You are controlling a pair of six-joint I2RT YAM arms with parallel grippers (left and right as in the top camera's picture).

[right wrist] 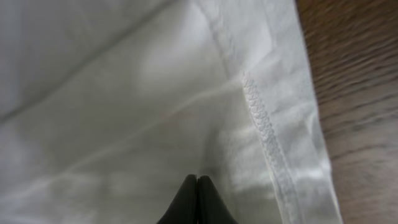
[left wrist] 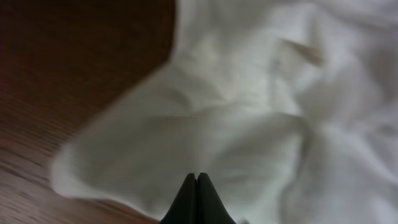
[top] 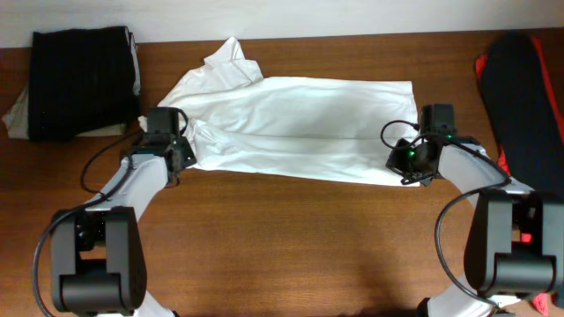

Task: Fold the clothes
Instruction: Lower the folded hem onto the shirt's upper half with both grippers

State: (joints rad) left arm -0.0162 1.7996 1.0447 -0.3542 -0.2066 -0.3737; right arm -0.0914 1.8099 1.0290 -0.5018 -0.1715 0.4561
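Note:
The white garment [top: 300, 123] lies spread and wrinkled across the far middle of the brown table [top: 291, 238]; its green label is not visible. My left gripper [top: 182, 145] is at the garment's left edge, fingers closed together on the white cloth [left wrist: 249, 112] in the left wrist view [left wrist: 197, 178]. My right gripper [top: 407, 160] is at the garment's right lower corner, fingers closed together on the cloth beside its stitched hem [right wrist: 264, 124] in the right wrist view [right wrist: 198, 178].
A folded black garment [top: 79, 84] lies at the back left, over a pale cloth. A dark item with red trim [top: 522, 97] lies at the right edge. Bare wood shows in front of the white garment.

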